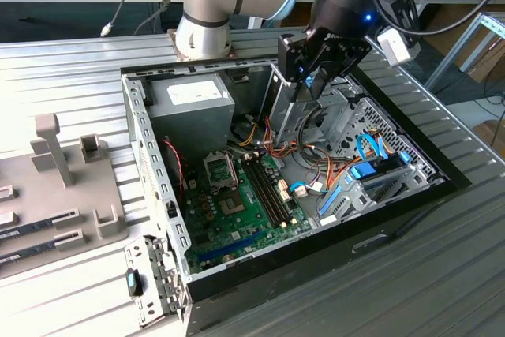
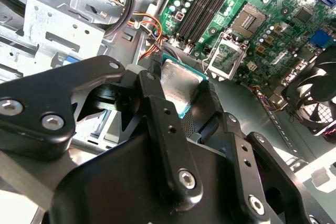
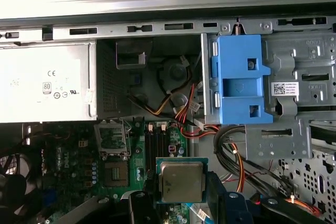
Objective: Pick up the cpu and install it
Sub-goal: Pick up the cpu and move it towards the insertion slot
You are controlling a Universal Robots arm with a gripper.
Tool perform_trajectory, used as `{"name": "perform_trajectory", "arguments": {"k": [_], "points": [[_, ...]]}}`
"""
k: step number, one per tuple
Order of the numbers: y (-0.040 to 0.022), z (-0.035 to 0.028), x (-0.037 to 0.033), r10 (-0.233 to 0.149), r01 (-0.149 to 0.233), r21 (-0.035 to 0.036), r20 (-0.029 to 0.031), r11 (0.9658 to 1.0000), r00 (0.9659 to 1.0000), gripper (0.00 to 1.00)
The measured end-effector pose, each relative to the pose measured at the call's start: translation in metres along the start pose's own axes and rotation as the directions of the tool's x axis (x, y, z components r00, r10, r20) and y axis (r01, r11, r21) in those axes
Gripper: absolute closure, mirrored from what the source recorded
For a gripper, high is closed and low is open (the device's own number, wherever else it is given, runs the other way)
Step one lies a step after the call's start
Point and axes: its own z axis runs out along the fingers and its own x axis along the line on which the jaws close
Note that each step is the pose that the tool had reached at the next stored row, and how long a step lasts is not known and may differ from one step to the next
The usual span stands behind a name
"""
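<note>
cpu [image 3: 181, 181] | clamped flat, edge-on, between gripper [image 1: 313, 84] fingers | hung well apart from socket [image 3: 111, 137] | judged: keep level, match corner orientation to socket

The case [image 1: 146, 155] lies open on top, leaving free room above the green motherboard [image 1: 237, 230] and its silver socket frame [image 1: 220, 168]. The grey power supply [image 1: 189, 104] stands just beside that frame, while orange cables [image 1: 293, 147] and the metal drive cage [image 1: 383, 136] crowd the other side past the memory slots [image 1: 268, 191]. The gripper [image 1: 318, 76], clamped on the cpu [image 3: 181, 181], hangs above those cables.
</note>
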Motion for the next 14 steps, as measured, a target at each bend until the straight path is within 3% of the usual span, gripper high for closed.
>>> {"name": "perform_trajectory", "arguments": {"k": [14], "points": [[-0.0104,0.0008,-0.0004,0.0,0.0,0.0,0.0,1.0,1.0,0.53]]}}
